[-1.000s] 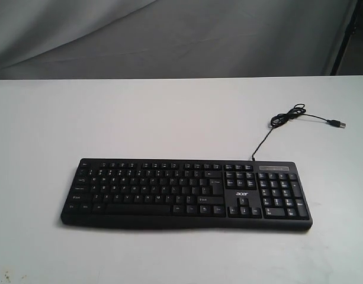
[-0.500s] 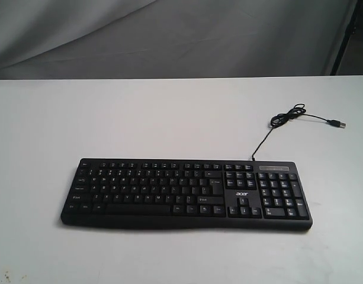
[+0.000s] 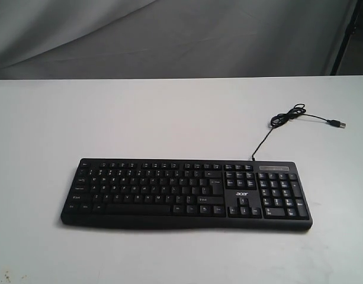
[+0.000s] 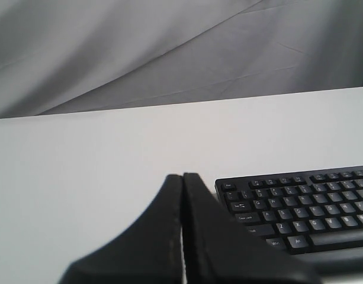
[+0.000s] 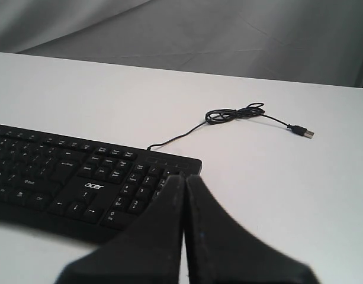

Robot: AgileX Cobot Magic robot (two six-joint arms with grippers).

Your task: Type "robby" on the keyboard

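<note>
The black keyboard (image 3: 187, 193) with white legends and an acer logo lies flat on the white table (image 3: 169, 118), number pad at its right end. Neither arm shows in the exterior view. In the left wrist view my left gripper (image 4: 182, 176) is shut and empty, its tip just off the Esc corner of the keyboard (image 4: 299, 210). In the right wrist view my right gripper (image 5: 185, 177) is shut and empty, in front of the number pad end of the keyboard (image 5: 80, 177).
The thin black USB cable (image 3: 288, 115) runs from the keyboard's back edge, coils, and ends in a plug (image 3: 338, 124) at the table's right. A grey cloth backdrop (image 3: 169, 35) hangs behind the table's far edge.
</note>
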